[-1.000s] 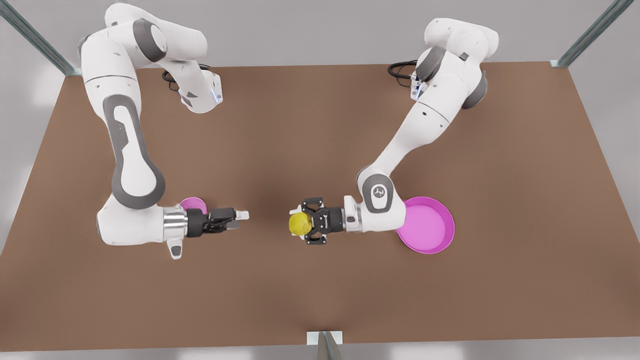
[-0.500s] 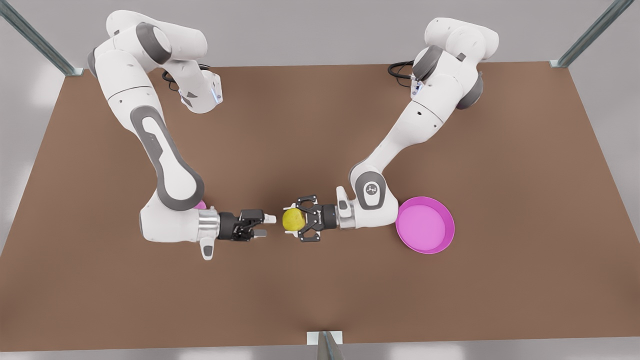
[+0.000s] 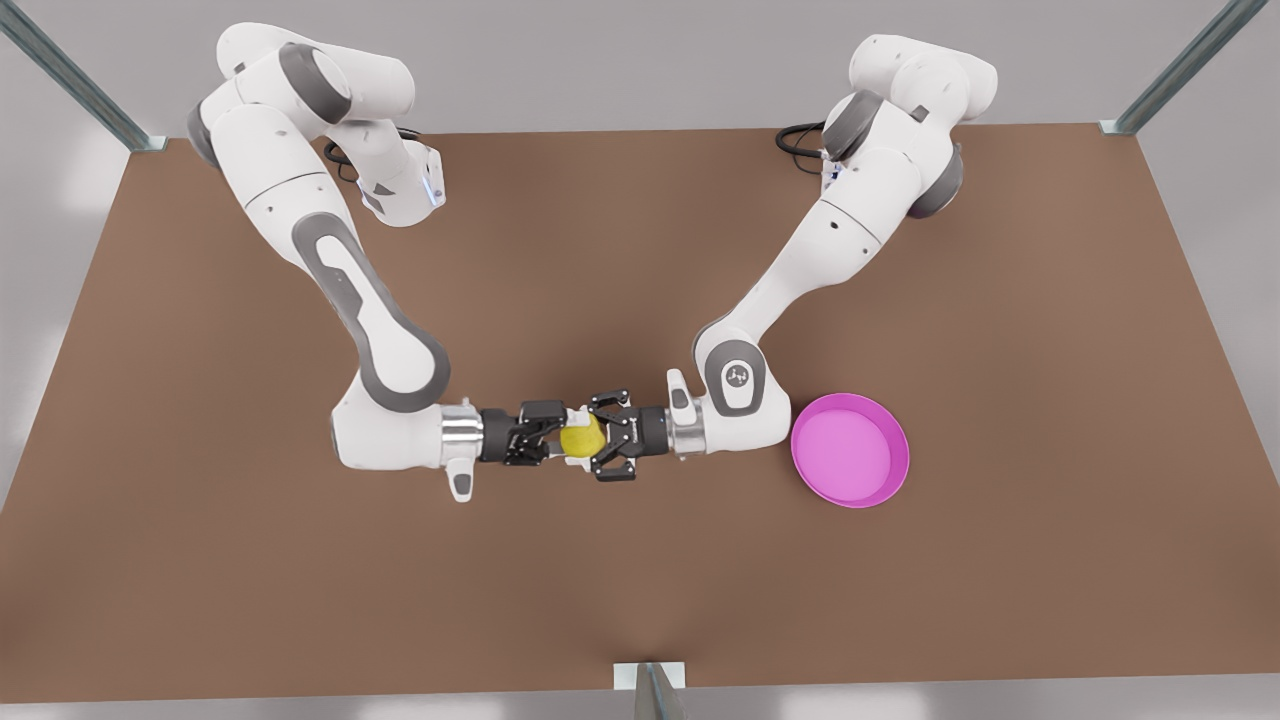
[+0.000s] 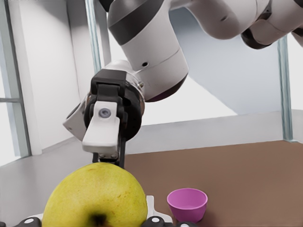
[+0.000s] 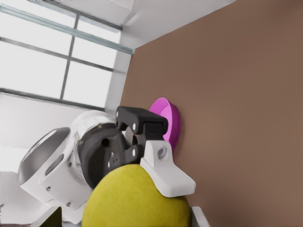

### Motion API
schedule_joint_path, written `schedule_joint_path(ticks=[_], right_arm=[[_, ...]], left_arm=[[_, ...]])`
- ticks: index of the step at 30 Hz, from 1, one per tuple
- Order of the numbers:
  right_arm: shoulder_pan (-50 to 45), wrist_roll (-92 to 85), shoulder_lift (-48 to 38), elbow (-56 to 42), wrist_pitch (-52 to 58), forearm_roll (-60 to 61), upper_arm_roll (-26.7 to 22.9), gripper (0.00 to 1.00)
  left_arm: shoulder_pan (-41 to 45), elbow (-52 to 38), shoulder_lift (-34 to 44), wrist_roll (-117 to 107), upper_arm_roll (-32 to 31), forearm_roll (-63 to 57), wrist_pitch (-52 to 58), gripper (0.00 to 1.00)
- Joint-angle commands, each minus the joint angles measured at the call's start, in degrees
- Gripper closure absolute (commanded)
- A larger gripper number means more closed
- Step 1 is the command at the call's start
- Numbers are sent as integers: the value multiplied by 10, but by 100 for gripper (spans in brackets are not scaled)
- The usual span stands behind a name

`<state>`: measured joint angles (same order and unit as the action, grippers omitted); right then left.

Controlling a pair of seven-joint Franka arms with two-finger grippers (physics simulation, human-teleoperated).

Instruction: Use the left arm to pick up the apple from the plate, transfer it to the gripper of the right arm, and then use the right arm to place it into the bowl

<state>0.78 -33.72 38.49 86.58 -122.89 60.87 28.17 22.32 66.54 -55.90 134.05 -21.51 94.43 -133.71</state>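
above the middle of the bench (image 3: 640,600) the apple (image 3: 581,438) hangs clear of the surface, pinched by the left end effector (image 3: 590,441), which reaches in level from the front view's right. the right end effector (image 3: 560,440) meets it head-on and touches the fruit, but you cannot tell whether it has clamped. judge the left's release by that; the plate (image 3: 850,450) lies beyond the left wrist, the bowl (image 4: 187,203) beyond the right arm.

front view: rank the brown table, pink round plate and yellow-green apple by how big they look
1. brown table
2. pink round plate
3. yellow-green apple, held above the table in the left gripper with the right gripper meeting it; nearer the camera, yet plainly smallest
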Motion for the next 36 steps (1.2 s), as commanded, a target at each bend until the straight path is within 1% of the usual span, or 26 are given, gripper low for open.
schedule_joint_path(ticks=[1,7,8,9,10,11,13,14,16,20,22,24,26,27,28,29,30,31,32,33,34,35,36], right_arm=[[-7,-36,2,0,-34,20,0,0],[-13,-42,11,0,-39,20,0,0],[-15,-42,11,0,-50,20,0,13],[-17,-42,11,0,-50,20,0,19],[-17,-42,11,0,-50,20,0,23],[-16,-42,11,0,-50,20,0,25],[-16,-42,11,0,-50,20,0,25],[-16,-42,10,0,-49,20,0,25],[-16,-41,10,0,-49,20,0,25],[-3,-45,10,7,-43,17,0,25],[15,-76,10,20,-32,16,0,25],[52,-80,10,22,23,-36,-6,25],[91,-80,4,41,51,-99,-6,25],[111,-80,-3,53,62,-132,-2,25],[139,-80,-20,74,85,-174,-2,25],[171,-81,-37,100,97,-225,-1,25],[197,-81,-44,103,127,-268,0,25],[217,-81,-50,104,145,-313,0,25],[235,-81,-70,117,159,-359,0,25],[258,-86,-90,142,166,-385,1,25],[265,-88,-104,152,166,-405,1,25],[266,-88,-111,158,167,-428,1,25],[271,-88,-118,160,167,-445,1,25]], left_arm=[[0,0,1,85,0,-3,0,30],[-1,0,1,85,1,-4,1,31],[-1,0,1,85,1,-4,1,30],[-1,0,1,85,1,-4,1,31],[-1,0,1,85,1,-4,1,30],[-1,0,1,85,1,-4,1,30],[-1,0,1,85,2,-5,1,29],[-1,2,1,83,1,-4,1,18],[-2,3,-1,81,1,-3,2,1],[-3,3,-1,79,1,-4,2,1],[-7,3,-1,78,2,-5,3,1],[-18,2,-1,60,3,-7,5,1],[-53,3,-1,27,10,-25,13,1],[-73,3,-1,-36,10,-63,15,1],[-83,3,3,-114,44,-107,13,1],[-83,4,25,-258,98,-210,14,0],[-86,4,58,-530,109,-417,16,0],[-99,5,94,-732,129,-590,65,0],[-124,5,130,-874,145,-757,162,0],[-126,5,166,-962,177,-881,221,0],[-126,5,192,-1057,179,-989,286,0],[-129,5,214,-1190,181,-1039,317,0],[-130,5,228,-1316,186,-1038,340,0]])
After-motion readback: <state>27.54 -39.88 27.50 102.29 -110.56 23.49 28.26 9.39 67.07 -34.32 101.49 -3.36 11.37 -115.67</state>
